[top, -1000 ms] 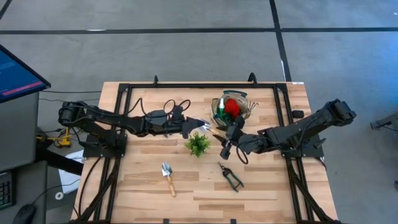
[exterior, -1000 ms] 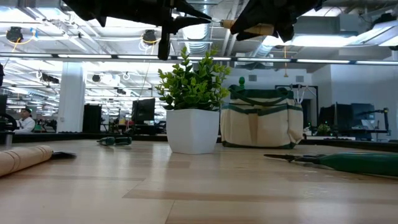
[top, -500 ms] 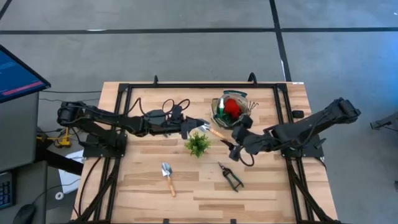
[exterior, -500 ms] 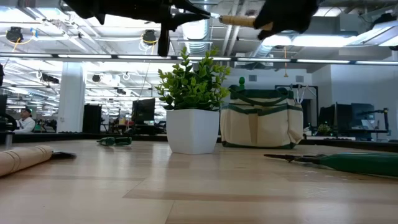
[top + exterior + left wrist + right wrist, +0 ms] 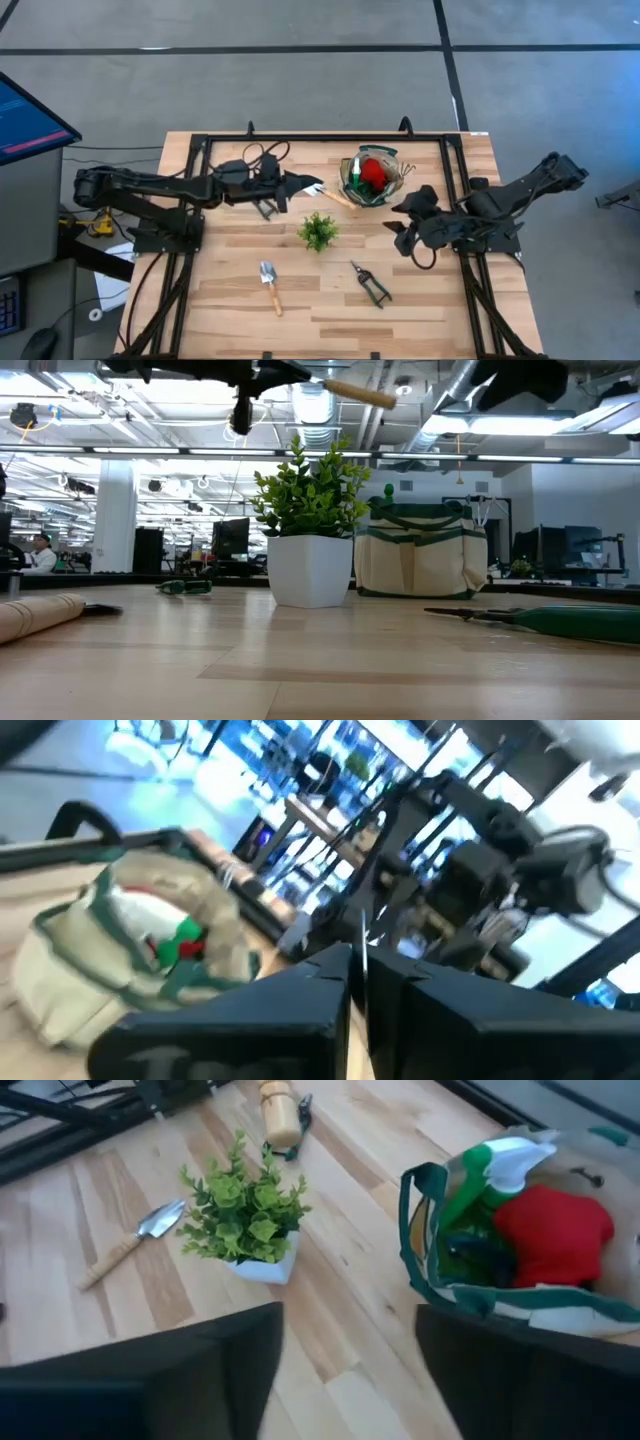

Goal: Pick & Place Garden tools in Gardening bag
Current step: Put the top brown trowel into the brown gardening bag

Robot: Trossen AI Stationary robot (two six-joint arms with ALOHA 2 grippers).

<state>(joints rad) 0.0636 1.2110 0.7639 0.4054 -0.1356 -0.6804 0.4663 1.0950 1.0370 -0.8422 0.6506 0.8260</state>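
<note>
Left gripper (image 5: 298,184) is clamped shut on a hand tool (image 5: 335,195), held up off the table; the wood handle sticks out past its fingertips toward the bag (image 5: 349,166), handle end near the bag rim, touching or not I cannot tell. In the low view the handle (image 5: 360,395) shows high above the plant (image 5: 312,495), tilted slightly down. Tool head type cannot tell. Right gripper (image 5: 398,218) has fingers wide apart, nothing between them, hovering above the table; right wrist view confirms an empty gap. The bag sits just beyond the right gripper and a little toward the left arm, upright, with red gloves (image 5: 552,1232) and a green spray bottle (image 5: 478,1175) inside. The plant (image 5: 318,232) stands between the two grippers, nearer the front edge than the left gripper, apart from the bag. The shears (image 5: 370,283) lie flat on the table, in front of the right gripper, well apart from it. The trowel (image 5: 268,283) lies flat in front of the left gripper, past the plant, well apart from both.
</note>
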